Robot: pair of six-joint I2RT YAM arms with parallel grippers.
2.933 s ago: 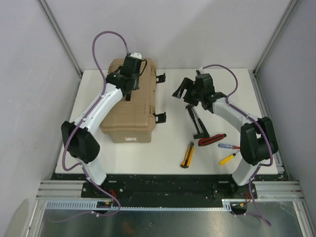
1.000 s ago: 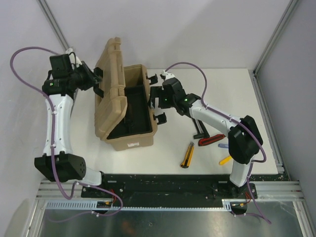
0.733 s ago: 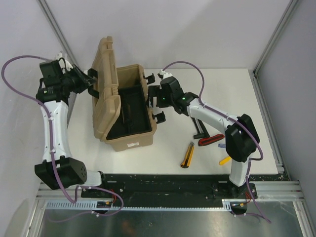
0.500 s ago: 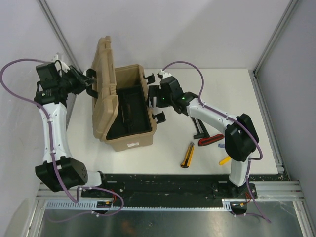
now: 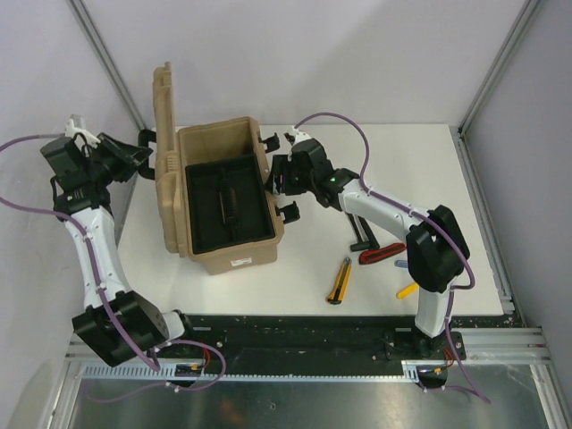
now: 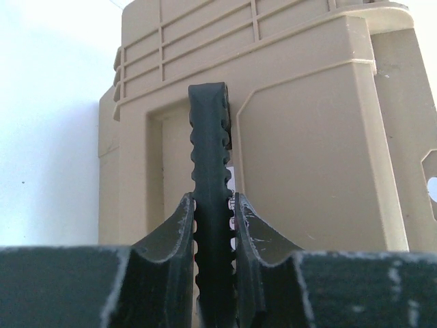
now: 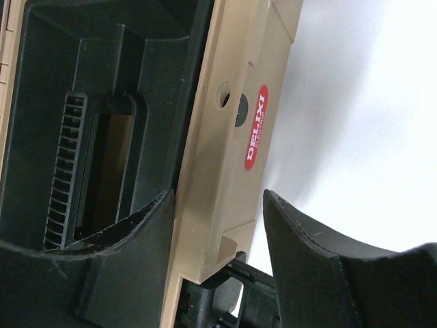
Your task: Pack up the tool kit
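The tan toolbox (image 5: 234,253) stands open at table left, its lid (image 5: 164,156) swung up and back to the left. A black tray (image 5: 228,201) lies inside. My left gripper (image 5: 141,148) is shut on the lid's black ribbed handle (image 6: 209,150), with the lid's outer face (image 6: 314,137) right behind it. My right gripper (image 5: 278,175) is open and straddles the box's right wall (image 7: 225,171). One finger (image 7: 130,253) is inside over the tray (image 7: 82,102), and the other finger (image 7: 307,253) is outside with a gap.
Loose tools lie right of the box: a black hammer (image 5: 359,229), a red-handled tool (image 5: 384,253), a blue-and-red screwdriver (image 5: 414,265), a yellow screwdriver (image 5: 413,287) and a yellow-black utility knife (image 5: 340,280). Black latches (image 5: 290,212) stick out from the box's right side.
The closed box has been opened. My left gripper pulled the lid by its handle up and further back to the left. My right gripper moved to the box's right wall and stays there.
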